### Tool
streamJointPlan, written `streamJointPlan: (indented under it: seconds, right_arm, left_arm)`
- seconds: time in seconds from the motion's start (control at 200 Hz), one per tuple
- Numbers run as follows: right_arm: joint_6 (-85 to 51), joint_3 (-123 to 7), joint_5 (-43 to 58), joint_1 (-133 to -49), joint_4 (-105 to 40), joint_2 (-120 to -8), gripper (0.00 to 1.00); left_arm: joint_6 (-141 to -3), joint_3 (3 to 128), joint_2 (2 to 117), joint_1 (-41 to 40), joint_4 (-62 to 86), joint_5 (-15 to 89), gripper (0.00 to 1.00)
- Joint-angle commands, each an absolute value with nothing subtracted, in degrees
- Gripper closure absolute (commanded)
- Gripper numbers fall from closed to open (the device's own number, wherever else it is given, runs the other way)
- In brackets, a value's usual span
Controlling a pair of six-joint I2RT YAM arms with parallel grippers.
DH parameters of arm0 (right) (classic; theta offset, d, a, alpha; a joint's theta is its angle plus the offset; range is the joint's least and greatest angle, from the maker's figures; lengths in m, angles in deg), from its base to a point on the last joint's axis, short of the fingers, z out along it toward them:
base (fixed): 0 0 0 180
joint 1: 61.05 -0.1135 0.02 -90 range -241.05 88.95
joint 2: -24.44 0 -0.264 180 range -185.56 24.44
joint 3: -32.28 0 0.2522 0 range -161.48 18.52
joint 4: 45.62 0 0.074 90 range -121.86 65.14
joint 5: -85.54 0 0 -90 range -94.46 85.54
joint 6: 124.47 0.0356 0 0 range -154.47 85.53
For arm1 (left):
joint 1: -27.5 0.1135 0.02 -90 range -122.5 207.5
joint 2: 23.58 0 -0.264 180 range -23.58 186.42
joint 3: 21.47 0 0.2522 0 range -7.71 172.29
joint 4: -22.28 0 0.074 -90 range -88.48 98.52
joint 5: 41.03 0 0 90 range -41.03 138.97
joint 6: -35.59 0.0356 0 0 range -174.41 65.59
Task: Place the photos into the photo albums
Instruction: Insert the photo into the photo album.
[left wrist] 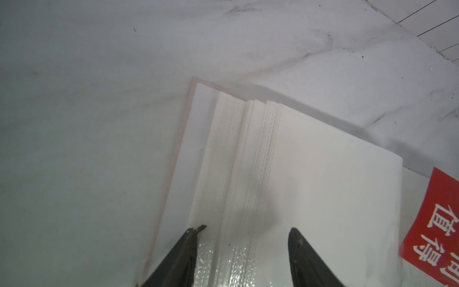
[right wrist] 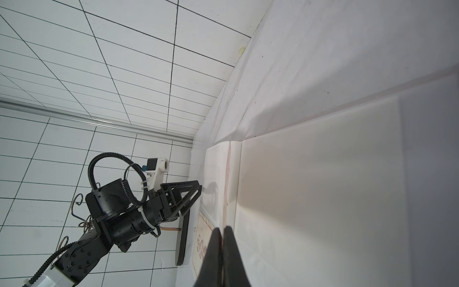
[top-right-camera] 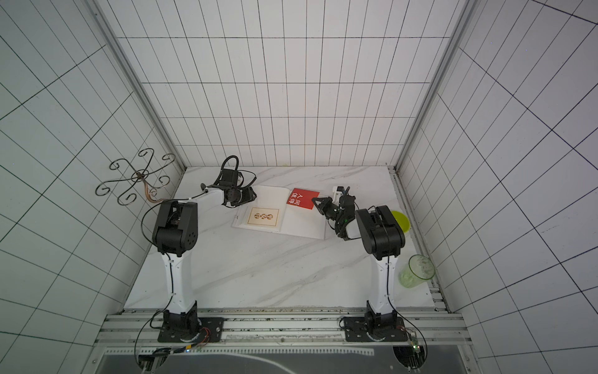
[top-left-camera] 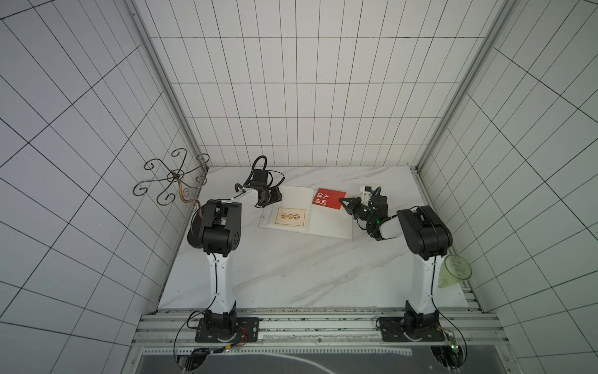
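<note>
Red photo [top-left-camera: 327,198] clamped at its corner in my right gripper [top-left-camera: 343,201], over the open photo album [top-left-camera: 330,223], right page; left gripper [left wrist: 246,228] spread apart, tips on left page near cream photo [top-left-camera: 290,216]

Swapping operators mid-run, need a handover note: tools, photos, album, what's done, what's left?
Tools: left tool is open, tips over the left-hand pages of the album; contact unclear. Right tool is shut on a corner of the red photo.
Things: the album lies open. The red photo is over the far part of its right-hand page, by the spine. The cream photo lies on the left-hand page.
Done: cream photo apparently in place.
Left: set down and release the red photo. No other photos show; whether any sit between pages I can't tell.
</note>
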State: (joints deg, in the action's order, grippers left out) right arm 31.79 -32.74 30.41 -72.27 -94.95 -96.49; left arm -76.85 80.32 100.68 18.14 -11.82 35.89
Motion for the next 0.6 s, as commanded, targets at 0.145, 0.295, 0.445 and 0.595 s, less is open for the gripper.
streamJointPlan:
  seconds: [0.145, 0.295, 0.445, 0.595]
  right_arm:
    - [35.6, -35.61, 32.13, -71.86, -100.44, -100.79, 1.0]
    - [38.34, -36.25, 33.55, -71.98, -102.97, -103.02, 1.0]
    - [38.94, -36.94, 34.66, -71.95, -101.96, -104.44, 1.0]
    - [38.45, -39.79, 37.72, -72.45, -98.16, -106.09, 1.0]
  left_arm:
    - [-76.47, 78.59, 104.31, 18.32, -16.73, 36.99, 0.41]
    - [-76.56, 78.24, 104.42, 18.34, -16.73, 36.88, 0.41]
    - [-76.8, 77.95, 104.73, 18.3, -16.82, 36.87, 0.41]
    - [-77.24, 77.72, 105.06, 18.41, -16.97, 36.73, 0.41]
